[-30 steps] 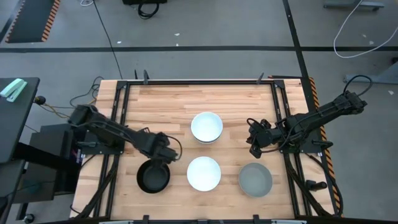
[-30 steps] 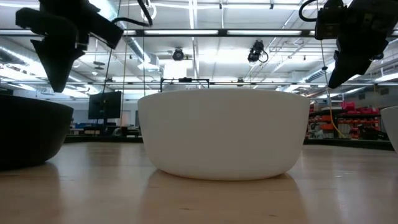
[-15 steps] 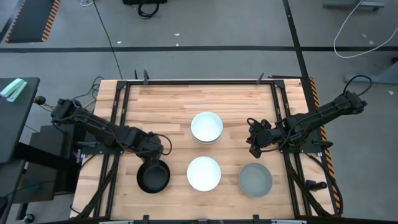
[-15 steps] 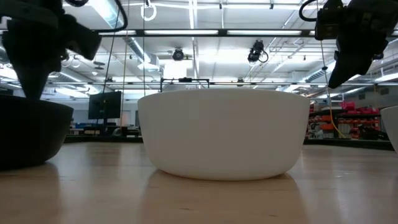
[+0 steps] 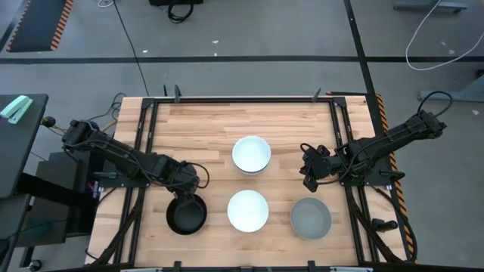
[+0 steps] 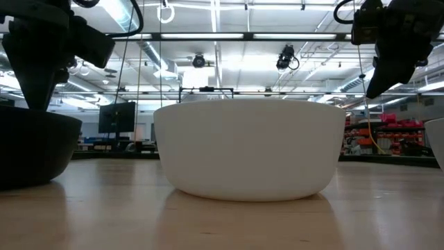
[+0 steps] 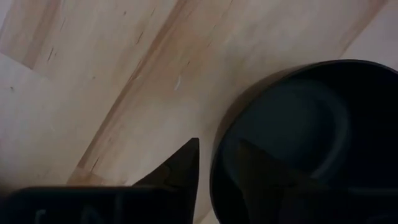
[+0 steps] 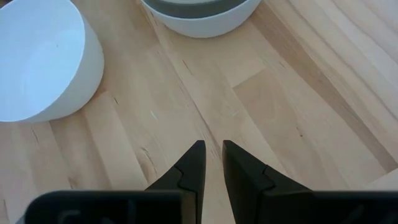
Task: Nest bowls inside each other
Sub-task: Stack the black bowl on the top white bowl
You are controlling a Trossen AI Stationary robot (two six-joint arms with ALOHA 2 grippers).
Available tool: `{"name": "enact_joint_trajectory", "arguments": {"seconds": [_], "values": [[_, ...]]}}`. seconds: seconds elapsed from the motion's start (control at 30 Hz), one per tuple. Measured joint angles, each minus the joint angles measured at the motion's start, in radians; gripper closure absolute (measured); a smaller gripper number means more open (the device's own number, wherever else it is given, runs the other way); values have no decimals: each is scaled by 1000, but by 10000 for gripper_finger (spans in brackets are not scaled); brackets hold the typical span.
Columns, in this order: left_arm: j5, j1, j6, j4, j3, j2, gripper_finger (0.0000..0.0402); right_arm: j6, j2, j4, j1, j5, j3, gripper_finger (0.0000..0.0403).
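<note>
Risk first: my left gripper (image 5: 194, 193) sits right at the black bowl's (image 5: 186, 216) far rim, one finger (image 7: 180, 171) outside the wall, the other inside over the dark hollow. If I lift crooked from here a fingertip could catch that rim and tip or drag the bowl, and it stands close to the table's (image 5: 204, 121) near edge. The wrist view shows a dark lining inside it that looks like another bowl already nested, though I can't be sure; a jolt could unseat it. Jaws on that hand: parted with a clear gap straddling the rim, holding nothing as far as I can see. Beside the black bowl toward the table's middle is a white bowl (image 5: 247, 210), then a grey bowl (image 5: 311, 218) farther along the same near row. Beyond the white one, farther from the black bowl, sits a second white bowl (image 5: 251, 154), apparently on top of another. My right gripper (image 5: 309, 173) hangs above bare wood beyond the grey bowl, fingers (image 8: 193, 163) only a narrow slit apart, holding nothing.
</note>
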Motion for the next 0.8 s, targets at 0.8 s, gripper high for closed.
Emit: {"name": "enact_joint_trajectory", "arguments": {"seconds": [0.8], "values": [[55, 6, -20, 131, -130, 19, 275, 1, 0, 1, 0, 0, 0, 341]]}}
